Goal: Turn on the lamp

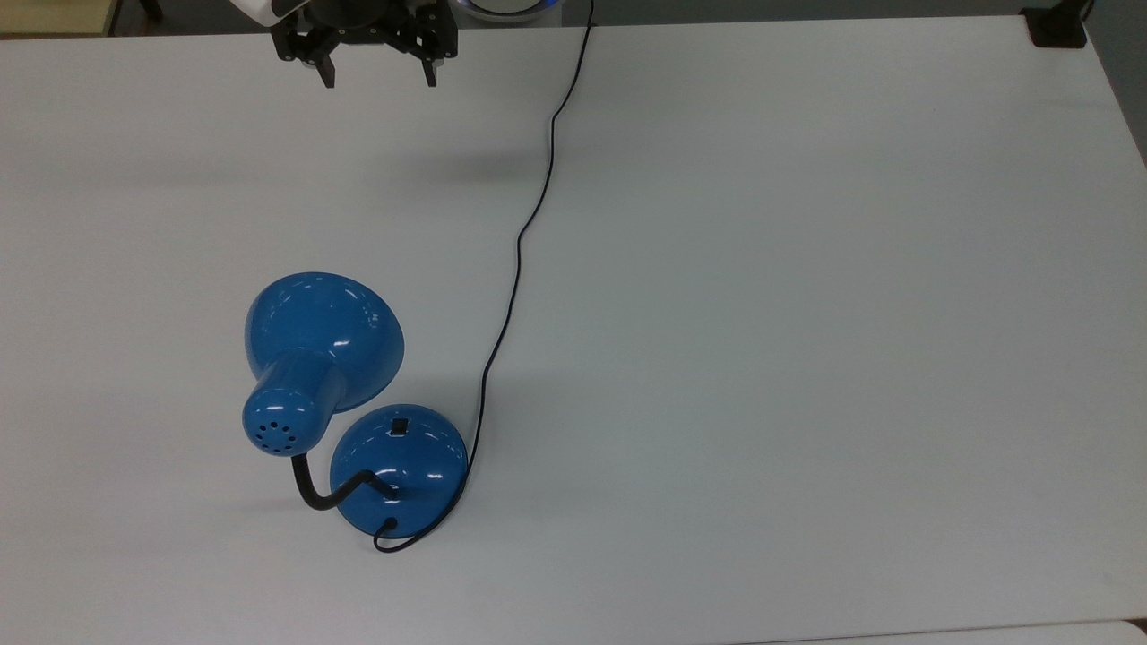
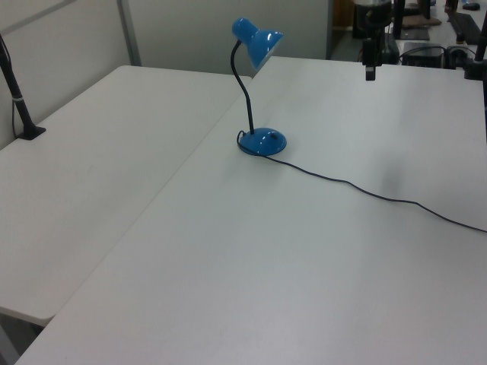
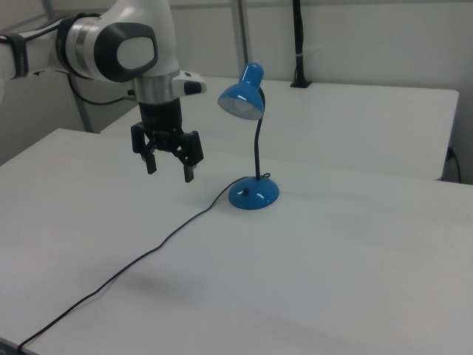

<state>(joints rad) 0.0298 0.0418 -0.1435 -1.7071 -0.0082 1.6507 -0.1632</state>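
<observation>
Lamp (image 1: 358, 403) first: I see it standing upright on the white table (image 1: 806, 358), lower left of centre in the top view. Its round blue base (image 1: 399, 470) carries a small black rocker switch (image 1: 400, 426) on the top, toward twelve o'clock in the top view. From the six o'clock side of the base a black gooseneck (image 1: 324, 494) curls out and climbs to the glossy dome shade (image 1: 323, 336), which sits at about ten o'clock from the base. In the right view the shade (image 3: 242, 97) hangs high above the base (image 3: 253, 193), its open mouth tilted down toward the right view's left, and I make out no glow in it.

A thin black cord (image 1: 524, 233) leaves the base at six o'clock, loops round its right edge and runs up across the table toward twelve o'clock.

Well apart from the lamp, at roughly twelve o'clock from it in the top view, I see the gripper (image 1: 378, 73) hanging above the table with its two fingers spread wide and nothing between them. In the right view the gripper (image 3: 168, 168) points straight down, at nine o'clock from the gooseneck.
</observation>
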